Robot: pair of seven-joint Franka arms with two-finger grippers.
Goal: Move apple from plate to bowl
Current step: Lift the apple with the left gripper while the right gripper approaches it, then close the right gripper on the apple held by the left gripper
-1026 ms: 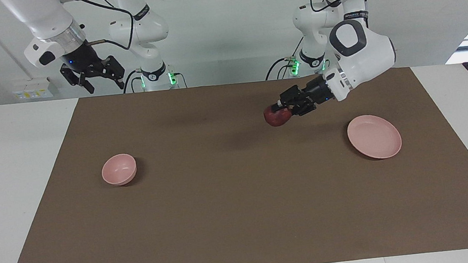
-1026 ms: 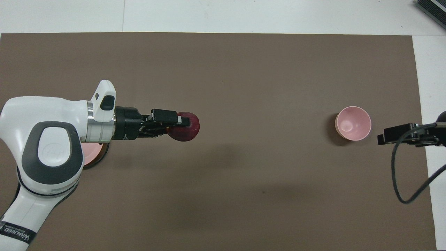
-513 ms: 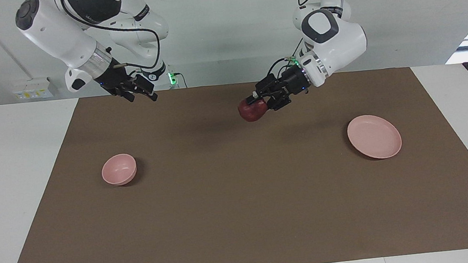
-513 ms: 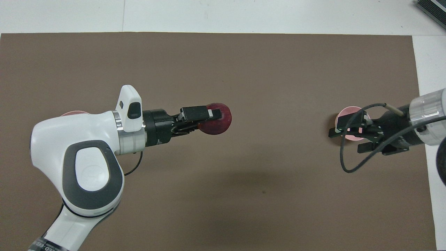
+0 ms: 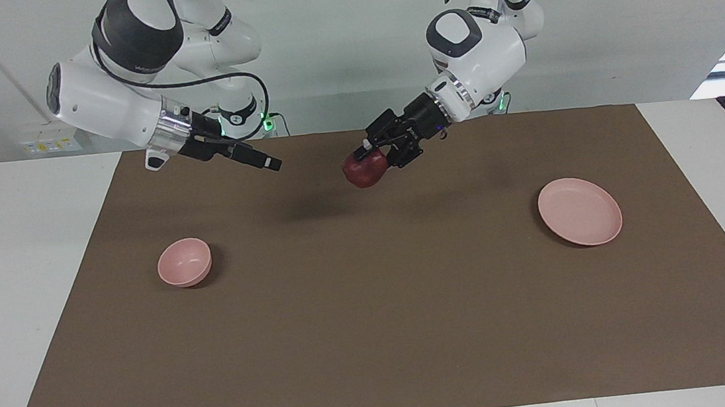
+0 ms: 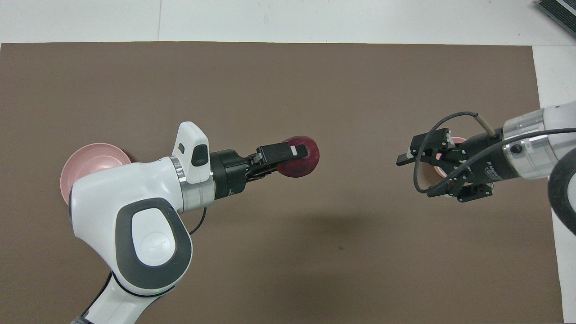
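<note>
My left gripper [image 5: 376,155] is shut on the dark red apple [image 5: 362,170] and holds it in the air over the middle of the mat; both also show in the overhead view, gripper [image 6: 292,158] and apple [image 6: 305,164]. The pale pink plate [image 5: 579,211] lies bare toward the left arm's end, half covered by the arm in the overhead view [image 6: 87,164]. The small pink bowl [image 5: 184,262] stands toward the right arm's end. My right gripper [image 5: 269,164] is open in the air, pointing at the apple; from above the gripper [image 6: 417,175] covers most of the bowl [image 6: 455,141].
A brown mat [image 5: 373,309] covers most of the white table [image 5: 25,296]. A dark object [image 6: 558,11] lies at the table's corner farthest from the robots, at the right arm's end.
My left gripper has carried the apple away from the plate toward the middle. My right gripper has come down from high at its end and reached toward the middle, fingers apart.
</note>
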